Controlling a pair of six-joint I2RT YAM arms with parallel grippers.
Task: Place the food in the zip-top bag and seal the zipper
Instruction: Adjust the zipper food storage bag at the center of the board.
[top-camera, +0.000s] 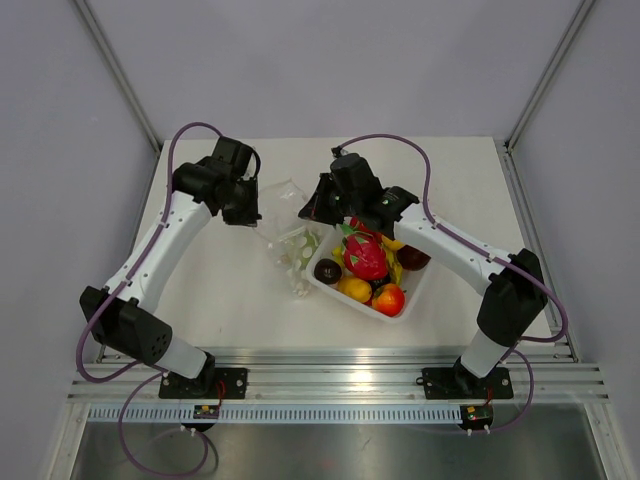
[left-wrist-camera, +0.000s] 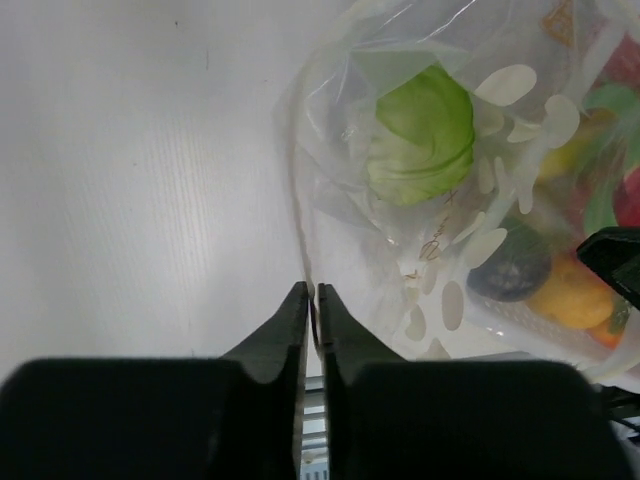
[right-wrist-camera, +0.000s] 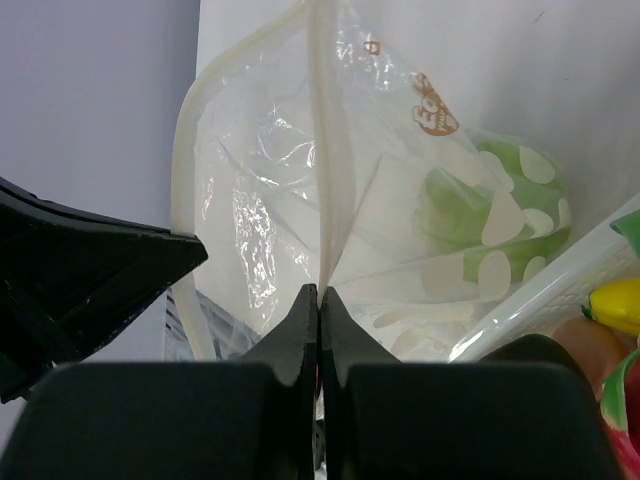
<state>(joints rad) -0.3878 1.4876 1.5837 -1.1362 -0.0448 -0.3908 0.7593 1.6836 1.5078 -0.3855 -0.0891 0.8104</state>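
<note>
The left end effector (top-camera: 243, 210) (left-wrist-camera: 311, 290) sits over the left half of the bench (top-camera: 220, 280). Its jaws are drawn almost together, with only a thin slit between them. In the left wrist view one edge of the zip-top bag (top-camera: 285, 235) (left-wrist-camera: 340, 180) runs straight down into that slit, so it appears to be pinching the bag's lip.

The bag hangs crinkled between the two end effectors, its right side against the white tray (top-camera: 350, 297). It is see-through with pale oval prints. A green toy vegetable (left-wrist-camera: 425, 130) (right-wrist-camera: 470, 200) is inside it.

The right end effector (top-camera: 312, 208) (right-wrist-camera: 319, 292) has its jaws pressed tight together. They nip the zipper (right-wrist-camera: 330, 150), a cream strip that stands up from the tips. The bag's other lip loops out to the left of it, so the mouth gapes open.

To the right, the tray holds the remaining food:
- the pink dragon fruit (top-camera: 365, 255) in the middle
- a dark purple fruit (top-camera: 327, 270) at the left corner
- a yellow piece (top-camera: 353, 288) toward the near side
- a red-orange piece (top-camera: 388, 298) beside the yellow one

The bench is plain white, with an aluminium rail (top-camera: 340, 375) along its near edge carrying the arm bases. Pale grey-lilac walls (top-camera: 330, 60) close in the back and sides, with slanting metal posts (top-camera: 120, 70) at the corners.
</note>
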